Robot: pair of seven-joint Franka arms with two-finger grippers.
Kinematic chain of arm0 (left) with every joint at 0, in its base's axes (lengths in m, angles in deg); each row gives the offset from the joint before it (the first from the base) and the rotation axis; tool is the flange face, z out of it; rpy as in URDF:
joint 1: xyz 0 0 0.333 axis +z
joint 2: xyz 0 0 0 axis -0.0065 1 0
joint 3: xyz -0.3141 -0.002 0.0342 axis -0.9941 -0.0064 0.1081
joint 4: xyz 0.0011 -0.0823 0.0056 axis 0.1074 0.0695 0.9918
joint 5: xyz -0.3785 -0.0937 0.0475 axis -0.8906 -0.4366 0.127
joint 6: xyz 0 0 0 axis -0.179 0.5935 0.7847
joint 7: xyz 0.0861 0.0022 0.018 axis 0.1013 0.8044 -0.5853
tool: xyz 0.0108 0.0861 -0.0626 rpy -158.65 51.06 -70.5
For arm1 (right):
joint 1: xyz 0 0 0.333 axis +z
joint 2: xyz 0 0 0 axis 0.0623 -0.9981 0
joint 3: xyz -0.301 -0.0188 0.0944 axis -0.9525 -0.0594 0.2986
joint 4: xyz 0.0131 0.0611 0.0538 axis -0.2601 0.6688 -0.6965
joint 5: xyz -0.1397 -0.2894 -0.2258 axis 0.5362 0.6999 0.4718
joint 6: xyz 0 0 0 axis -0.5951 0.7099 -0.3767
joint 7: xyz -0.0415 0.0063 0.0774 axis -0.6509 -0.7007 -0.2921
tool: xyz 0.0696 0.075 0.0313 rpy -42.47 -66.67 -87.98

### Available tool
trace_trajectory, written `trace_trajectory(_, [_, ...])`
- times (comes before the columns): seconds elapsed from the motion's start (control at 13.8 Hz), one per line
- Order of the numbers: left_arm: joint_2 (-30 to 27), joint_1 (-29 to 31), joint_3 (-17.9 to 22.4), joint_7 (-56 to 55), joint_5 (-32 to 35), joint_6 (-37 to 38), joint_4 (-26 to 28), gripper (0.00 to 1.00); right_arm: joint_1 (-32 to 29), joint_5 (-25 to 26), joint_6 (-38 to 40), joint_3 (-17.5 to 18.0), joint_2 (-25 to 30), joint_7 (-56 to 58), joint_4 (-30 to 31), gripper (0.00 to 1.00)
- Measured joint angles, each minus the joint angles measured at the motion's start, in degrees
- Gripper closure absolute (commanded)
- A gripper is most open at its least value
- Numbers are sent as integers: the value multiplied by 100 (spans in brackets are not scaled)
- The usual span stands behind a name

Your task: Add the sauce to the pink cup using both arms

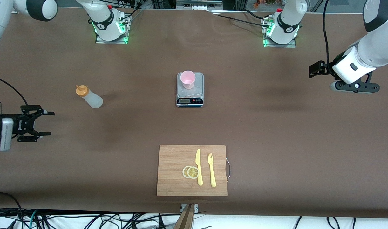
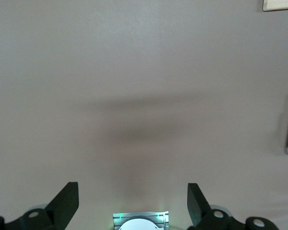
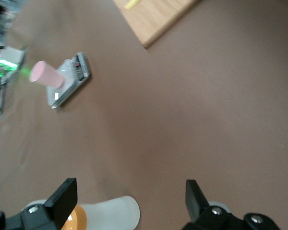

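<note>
Open brown table separates the sauce bottle from the scale carrying the pink cup; the cutting board, nearer the front camera, lies well apart from both.

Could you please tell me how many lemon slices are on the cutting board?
2: the lemon slices overlap side by side on the cutting board, next to the yellow knife. None appear hidden.
</note>
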Motion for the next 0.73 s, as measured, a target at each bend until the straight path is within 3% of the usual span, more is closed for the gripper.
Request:
trace_trajectory(0.22, [0, 1, 0, 0, 0, 6, 0, 1, 658, 1014, -226, 14, 385, -1580, -120, 0])
trace_trajectory(0.36, [0, 3, 5, 0, 0, 7, 0, 1, 1097, 1993, -236, 36, 722, -2429, -125, 0])
trace_trajectory(0.58, [0, 5, 10, 0, 0, 8, 0, 1, 1547, 3520, -350, 307, 1179, -2976, -64, 0])
trace_trajectory(0.73, [0, 5, 11, 0, 0, 8, 1, 1, 1603, 4103, -732, 413, 1424, -3012, 234, 0])
